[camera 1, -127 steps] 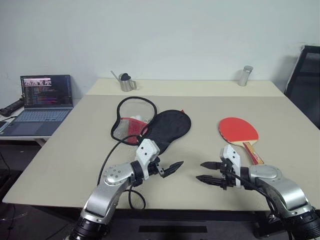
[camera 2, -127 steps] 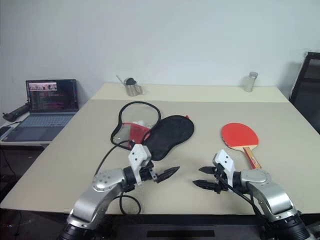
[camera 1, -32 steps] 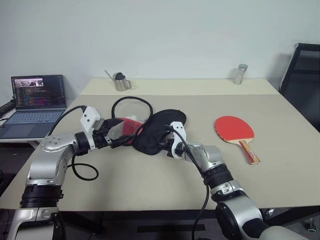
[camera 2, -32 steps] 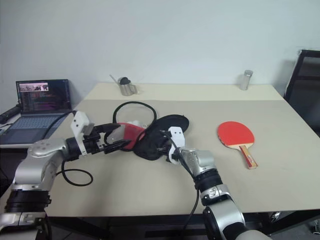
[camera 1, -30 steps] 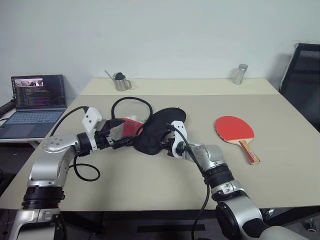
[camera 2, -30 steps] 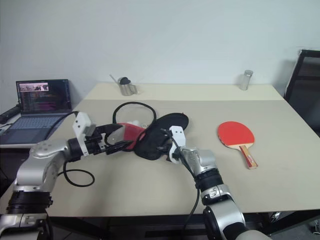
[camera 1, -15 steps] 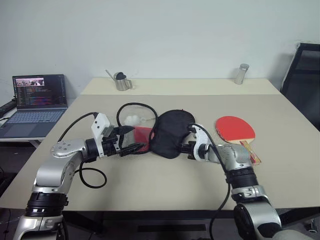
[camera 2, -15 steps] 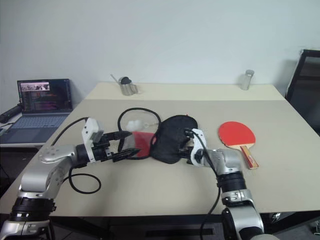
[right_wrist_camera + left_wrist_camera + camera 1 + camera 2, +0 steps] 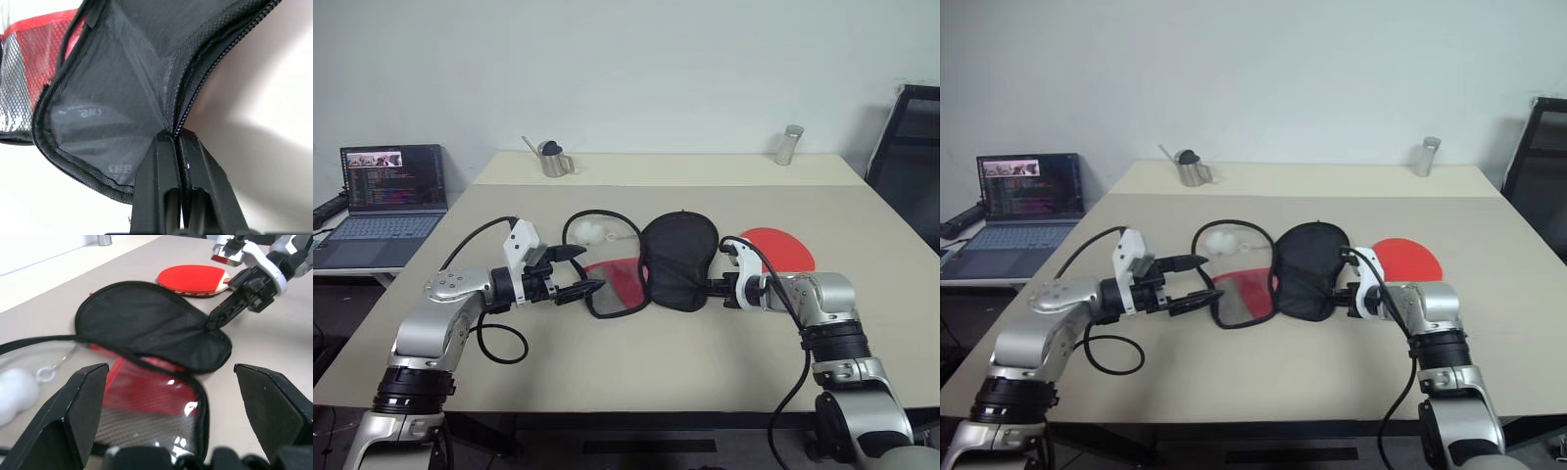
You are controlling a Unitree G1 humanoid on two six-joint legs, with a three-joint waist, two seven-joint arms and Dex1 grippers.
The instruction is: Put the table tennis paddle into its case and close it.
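A beige table [image 9: 607, 372] stands against a pale wall. Near its middle lies the case [image 9: 677, 259], unzipped and spread open. Its black fabric half lies flat, inner side up. The other half, red inside with a black mesh pocket [image 9: 619, 290], lies on the side toward the table's left edge, and a black zip rim loops out toward the far edge around a small white object [image 9: 590, 233].

The right gripper [image 9: 711, 287] has its two black fingers pressed together on the zip edge of the case's black half, at the narrow end nearest the front edge of the table; the right wrist view shows the fingers [image 9: 161, 186] pinching the fabric right at the zip.

The left gripper [image 9: 578, 273] hovers just beside the red mesh half, on the side toward the table's left edge. Its fingers [image 9: 73, 416] are spread wide and hold nothing.

The table tennis paddle [image 9: 783, 247] lies flat on the table just beyond the right gripper, toward the right edge, red face up. The right arm covers part of it, and its handle cannot be made out.

At the table's far edge stand a small metal pitcher [image 9: 551, 160] toward the left corner and a metal canister [image 9: 788, 145] toward the right. An open laptop [image 9: 377, 196] sits on a separate lower surface off the left edge. A dark chair [image 9: 911, 137] stands beyond the right edge
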